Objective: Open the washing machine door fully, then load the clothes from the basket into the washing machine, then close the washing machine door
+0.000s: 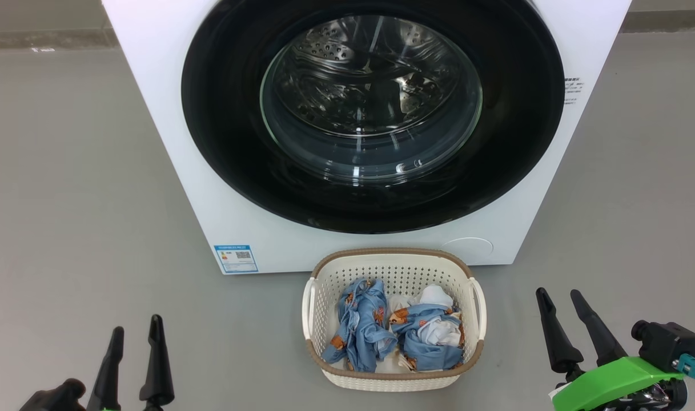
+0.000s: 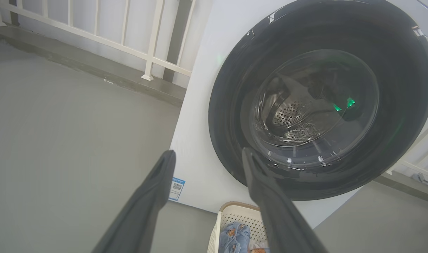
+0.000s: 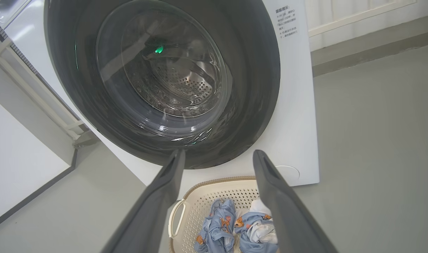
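Working across your head view from left to right. Item one, lower left of the frame: left gripper (image 1: 136, 325), fingers spread wide, holding nothing, hovering over bare grey floor (image 1: 67, 200) well apart from everything else. Item two, centre left: a small blue label (image 1: 236, 258) on the lower front corner of the washing machine (image 1: 170, 142), a white front-loader taking up the upper middle of the frame. Item three, upper centre: the washing machine door (image 1: 371, 108), glossy black rim around a bulging glass bowl, the steel drum visible through it; you can judge it shut, as it looks to sit flush against the front. Item four, lower centre: the basket (image 1: 393, 253), standing on the floor just in front of the machine. Item five, inside it: the clothes (image 1: 393, 331), light-blue bundles with orange prints and some white, all in the basket. Item six, lower right: right gripper (image 1: 558, 294), likewise spread wide and empty, near the basket but not touching it. Status for you: nothing is done yet; opening, loading and closing all remain.
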Robot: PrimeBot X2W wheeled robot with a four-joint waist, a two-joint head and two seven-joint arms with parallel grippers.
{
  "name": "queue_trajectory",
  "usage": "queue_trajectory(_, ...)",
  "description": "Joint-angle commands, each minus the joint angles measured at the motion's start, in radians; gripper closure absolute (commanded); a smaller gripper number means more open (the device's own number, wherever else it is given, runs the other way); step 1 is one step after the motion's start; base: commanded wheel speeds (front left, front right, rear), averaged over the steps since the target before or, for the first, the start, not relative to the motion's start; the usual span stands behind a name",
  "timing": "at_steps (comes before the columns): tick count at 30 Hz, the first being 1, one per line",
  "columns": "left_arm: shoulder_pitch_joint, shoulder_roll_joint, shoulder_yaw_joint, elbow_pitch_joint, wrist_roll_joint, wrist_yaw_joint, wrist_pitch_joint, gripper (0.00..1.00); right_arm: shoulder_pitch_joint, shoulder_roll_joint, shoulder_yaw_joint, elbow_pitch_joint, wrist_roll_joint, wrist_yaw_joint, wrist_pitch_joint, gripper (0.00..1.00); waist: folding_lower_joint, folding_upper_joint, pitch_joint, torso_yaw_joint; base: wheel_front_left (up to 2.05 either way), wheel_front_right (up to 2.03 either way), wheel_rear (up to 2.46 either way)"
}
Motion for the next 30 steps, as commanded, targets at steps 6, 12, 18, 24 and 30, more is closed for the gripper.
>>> queue_trajectory(6, -0.018, 0.02, 0.022, -0.034, 0.089, 0.001, -0.032, 0.0, -0.03, -0.017, 0.009, -0.027, -0.087, 0.0, -0.032, 0.0, 0.0, -0.0001, 0.0, 0.001, 0.0, 0.0, 0.0)
queue_trajectory(12, -0.017, 0.026, 0.018, -0.032, 0.157, 0.001, -0.049, 0.0, -0.015, -0.011, -0.003, -0.017, -0.152, 0.0, -0.05, 0.0, 0.0, -0.0001, -0.003, -0.002, 0.0, 0.0, 0.0)
queue_trajectory(18, -0.018, 0.028, 0.02, -0.032, 0.211, 0.001, -0.064, 0.0, -0.004, -0.01, -0.004, -0.011, -0.207, 0.0, -0.064, 0.0, 0.0, -0.0001, -0.006, -0.007, 0.0, 0.0, 0.0)
queue_trajectory(24, -0.016, 0.027, 0.023, -0.026, 0.273, 0.001, -0.082, 0.0, 0.001, -0.014, 0.001, -0.007, -0.268, 0.0, -0.082, 0.0, 0.0, -0.0001, -0.014, -0.012, 0.0, 0.0, 0.0)
queue_trajectory(30, -0.019, 0.025, 0.031, -0.013, 0.275, 0.001, -0.083, 0.0, 0.003, -0.01, -0.008, 0.001, -0.272, 0.0, -0.084, 0.0, 0.0, -0.0001, -0.019, -0.013, 0.0, 0.0, 0.0)
